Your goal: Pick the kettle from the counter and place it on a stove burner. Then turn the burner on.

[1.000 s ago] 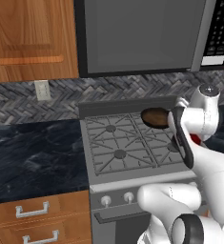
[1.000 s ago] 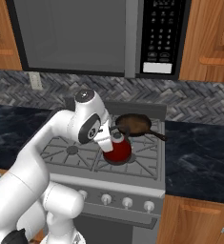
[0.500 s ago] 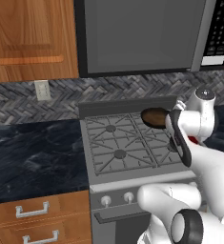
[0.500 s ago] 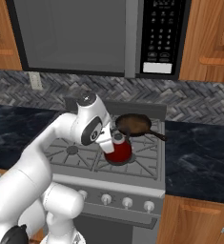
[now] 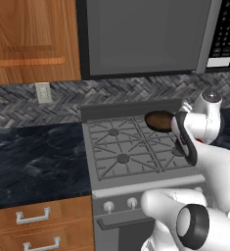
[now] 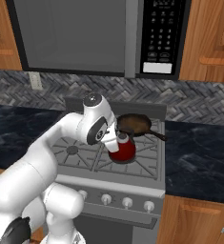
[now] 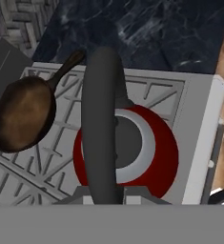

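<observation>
Kettle (image 6: pixel 123 149) above the front right stove burner (image 5: pixel 179 152) beside skillet (image 6: pixel 132 124) | gripper (image 6: pixel 112 138) clamped on its handle (image 7: pixel 100 124) | risk: an off-centre release tips it off the grate prongs

A home kitchen is showing here. A grey gas stove (image 5: pixel 131 147) with cast-iron grates and front knobs is sitting between runs of black veined stone countertop (image 5: pixel 33 157), with wooden drawers (image 5: pixel 33 215) below at lower left. A black microwave (image 6: pixel 108 33) is hanging above the stove, flanked by wooden cabinets (image 5: pixel 33 39). A grey herringbone backsplash (image 6: pixel 194 102) is running behind, and a brown skillet (image 7: pixel 20 114) is resting on the grates.
</observation>
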Motion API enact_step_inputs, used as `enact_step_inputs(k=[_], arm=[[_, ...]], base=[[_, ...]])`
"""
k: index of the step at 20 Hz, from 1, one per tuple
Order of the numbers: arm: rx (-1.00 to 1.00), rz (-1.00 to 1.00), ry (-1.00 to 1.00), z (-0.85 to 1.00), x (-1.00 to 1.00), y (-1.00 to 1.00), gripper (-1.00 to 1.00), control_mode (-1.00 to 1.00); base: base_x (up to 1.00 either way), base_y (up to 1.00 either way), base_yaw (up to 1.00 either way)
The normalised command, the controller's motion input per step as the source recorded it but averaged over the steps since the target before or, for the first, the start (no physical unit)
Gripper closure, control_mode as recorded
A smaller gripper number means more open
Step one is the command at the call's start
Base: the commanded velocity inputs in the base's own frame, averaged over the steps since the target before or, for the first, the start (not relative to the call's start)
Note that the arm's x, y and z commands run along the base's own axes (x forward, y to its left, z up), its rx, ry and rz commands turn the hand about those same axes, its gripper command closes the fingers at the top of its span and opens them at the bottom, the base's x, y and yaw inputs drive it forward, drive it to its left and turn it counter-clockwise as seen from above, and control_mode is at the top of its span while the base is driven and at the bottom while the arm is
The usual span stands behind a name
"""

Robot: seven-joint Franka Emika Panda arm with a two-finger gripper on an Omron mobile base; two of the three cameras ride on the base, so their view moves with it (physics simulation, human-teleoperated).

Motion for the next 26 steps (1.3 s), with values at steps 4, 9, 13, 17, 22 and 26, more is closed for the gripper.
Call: enact_step_inputs(k=[4, 9, 13, 17, 22, 26], arm=[[0.0, 0.0, 0.0, -0.01, 0.2, 0.0, 1.0, -1.0], [0.0, 0.0, 0.0, -0.12, 0.22, 0.0, 1.0, -1.0], [0.0, 0.0, 0.0, -0.19, 0.11, -0.04, 1.0, -1.0], [-0.01, 0.0, 0.0, -0.22, 0.08, -0.11, 1.0, -1.0], [-0.01, 0.0, 0.0, -0.18, 0.14, -0.14, 1.0, -1.0], [-0.01, 0.0, 0.0, -0.14, 0.19, -0.03, 1.0, -1.0]], base=[[0.0, 0.0, 0.0], [0.0, 0.0, 0.0], [0.0, 0.0, 0.0], [0.0, 0.0, 0.0], [0.0, 0.0, 0.0], [0.0, 0.0, 0.0]])
